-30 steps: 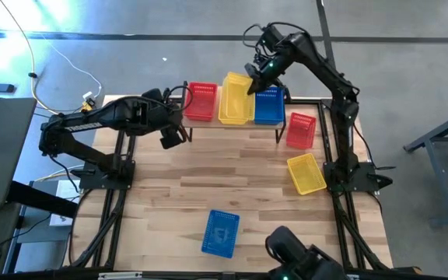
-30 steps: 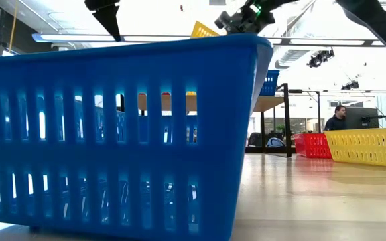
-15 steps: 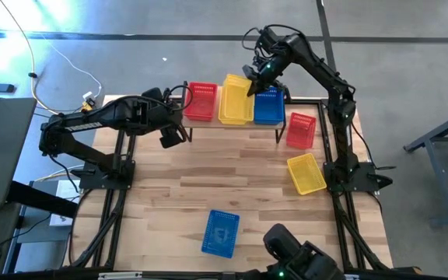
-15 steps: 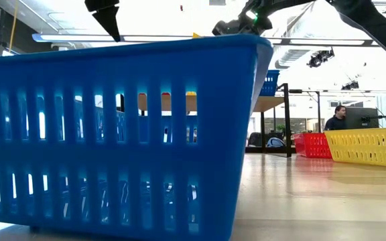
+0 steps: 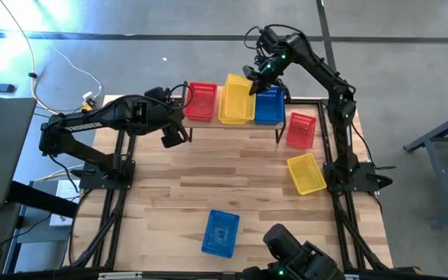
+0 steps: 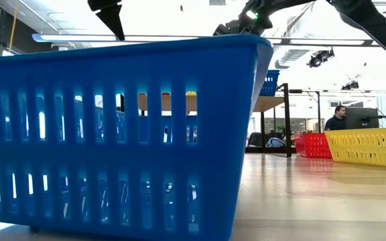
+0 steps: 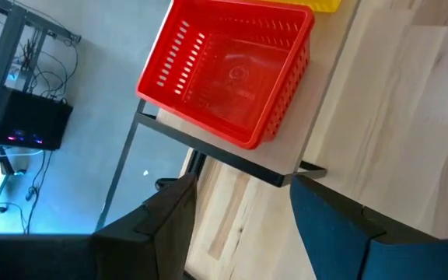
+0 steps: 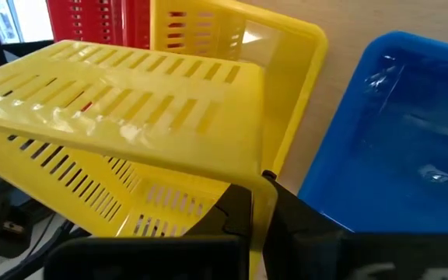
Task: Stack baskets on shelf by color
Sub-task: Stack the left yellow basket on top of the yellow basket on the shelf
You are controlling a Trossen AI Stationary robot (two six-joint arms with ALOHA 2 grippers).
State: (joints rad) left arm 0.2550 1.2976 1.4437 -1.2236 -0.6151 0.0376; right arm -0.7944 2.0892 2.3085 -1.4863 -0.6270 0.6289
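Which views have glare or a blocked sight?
Low view: the blue plastic mesh basket close to the lens hides most of the table, and bright ceiling light washes out the background. Right wrist view: glare on the tilted yellow plastic mesh basket.

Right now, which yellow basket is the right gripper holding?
The yellow basket over the shelf, pinched at its rim by the right gripper; another yellow basket is on the shelf under it, and a third lies untouched on the table.

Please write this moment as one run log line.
right pincer: shut on yellow basket, over shelf | left pincer: open, near red basket | stacking unfinished
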